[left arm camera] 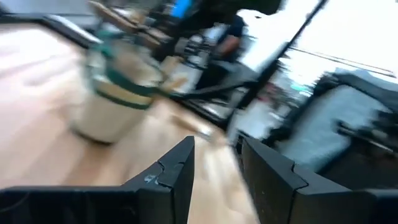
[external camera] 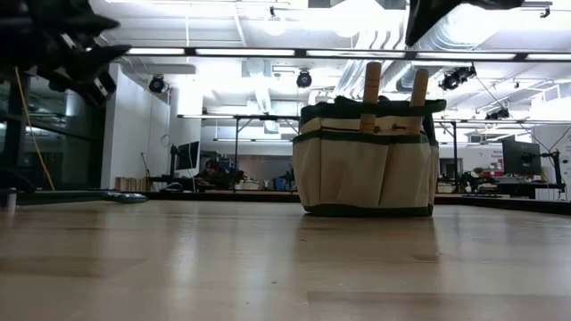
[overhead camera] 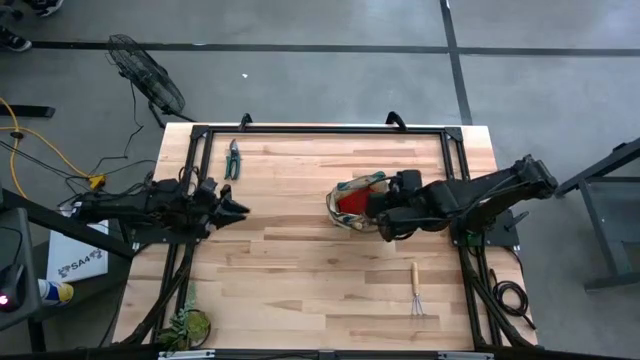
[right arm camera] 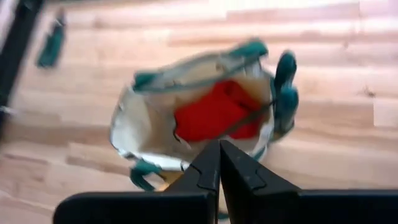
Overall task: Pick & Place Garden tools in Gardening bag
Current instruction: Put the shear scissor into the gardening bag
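Right wrist view: closed right hand (right arm camera: 219,163) seemingly above bag (right arm camera: 140,134)

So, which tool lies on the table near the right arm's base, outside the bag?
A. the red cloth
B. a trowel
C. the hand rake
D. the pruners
C: the hand rake lies flat on the table near the right arm's base, outside the bag; the pruners lie at the far left.
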Robot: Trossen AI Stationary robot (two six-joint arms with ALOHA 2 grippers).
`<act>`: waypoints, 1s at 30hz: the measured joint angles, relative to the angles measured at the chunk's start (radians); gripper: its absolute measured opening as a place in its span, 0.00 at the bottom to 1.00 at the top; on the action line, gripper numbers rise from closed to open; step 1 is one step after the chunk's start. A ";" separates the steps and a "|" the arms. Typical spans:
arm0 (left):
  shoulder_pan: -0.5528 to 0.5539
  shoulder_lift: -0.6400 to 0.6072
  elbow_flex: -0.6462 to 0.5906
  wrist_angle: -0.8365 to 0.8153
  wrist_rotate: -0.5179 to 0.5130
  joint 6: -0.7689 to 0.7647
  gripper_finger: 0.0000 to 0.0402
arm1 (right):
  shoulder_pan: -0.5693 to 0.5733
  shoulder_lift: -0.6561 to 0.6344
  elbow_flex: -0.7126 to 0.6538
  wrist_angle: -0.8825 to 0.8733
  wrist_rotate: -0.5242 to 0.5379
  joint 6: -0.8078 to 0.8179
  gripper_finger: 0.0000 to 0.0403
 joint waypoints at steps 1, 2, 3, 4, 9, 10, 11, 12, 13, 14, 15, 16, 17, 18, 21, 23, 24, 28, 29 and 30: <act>0.000 0.000 0.014 -0.035 -0.035 0.000 0.33 | 0.000 -0.012 0.000 0.000 0.018 -0.007 0.01; 0.000 0.000 0.027 -0.066 -0.068 -0.001 0.33 | 0.000 -0.022 0.000 0.000 0.034 -0.018 0.01; 0.000 -0.001 0.041 -0.103 -0.101 -0.001 0.33 | -0.002 -0.034 0.000 -0.001 0.045 -0.029 0.01; 0.000 -0.001 0.052 -0.137 -0.132 -0.003 0.33 | -0.006 -0.044 0.000 -0.001 0.056 -0.045 0.01; 0.000 -0.001 0.111 -0.301 -0.306 -0.103 0.33 | -0.034 -0.088 0.000 -0.046 0.081 -0.053 0.01; 0.000 -0.001 0.118 -0.337 -0.341 -0.133 0.33 | -0.041 -0.097 0.000 -0.067 0.080 -0.053 0.01; 0.000 0.000 0.123 -0.376 -0.371 -0.168 0.33 | -0.048 -0.106 0.000 -0.088 0.080 -0.053 0.01; 0.000 0.003 0.126 -0.417 -0.404 -0.204 0.33 | -0.056 -0.115 0.000 -0.111 0.076 -0.053 0.01; 0.000 0.010 0.130 -0.450 -0.437 -0.243 0.33 | -0.064 -0.123 0.000 -0.133 0.073 -0.055 0.01; 0.000 0.017 0.133 -0.479 -0.464 -0.283 0.33 | -0.074 -0.130 0.000 -0.148 0.074 -0.067 0.01; 0.000 0.024 0.134 -0.503 -0.489 -0.319 0.33 | -0.085 -0.137 0.000 -0.157 0.073 -0.088 0.01; 0.000 0.032 0.134 -0.523 -0.510 -0.349 0.33 | -0.097 -0.146 0.000 -0.164 0.073 -0.116 0.01; 0.000 0.043 0.134 -0.529 -0.527 -0.372 0.33 | -0.112 -0.154 0.000 -0.166 0.074 -0.147 0.01; 0.000 0.060 0.134 -0.527 -0.539 -0.390 0.33 | -0.129 -0.162 0.000 -0.167 0.073 -0.178 0.01; 0.000 0.114 0.134 -0.495 -0.560 -0.438 0.33 | -0.190 -0.185 0.000 -0.168 0.069 -0.291 0.01; 0.001 0.157 0.135 -0.467 -0.573 -0.449 0.33 | -0.235 -0.199 0.000 -0.166 0.068 -0.366 0.01; 0.001 0.182 0.135 -0.457 -0.583 -0.459 0.33 | -0.260 -0.205 0.000 -0.164 0.070 -0.403 0.01; 0.001 0.293 0.143 -0.412 -0.643 -0.523 0.33 | -0.370 -0.233 0.000 -0.131 0.035 -0.580 0.01; 0.001 0.325 0.156 -0.412 -0.661 -0.528 0.33 | -0.397 -0.241 0.000 -0.114 0.018 -0.630 0.01; 0.001 0.359 0.170 -0.410 -0.675 -0.528 0.33 | -0.423 -0.248 0.000 -0.096 0.003 -0.679 0.01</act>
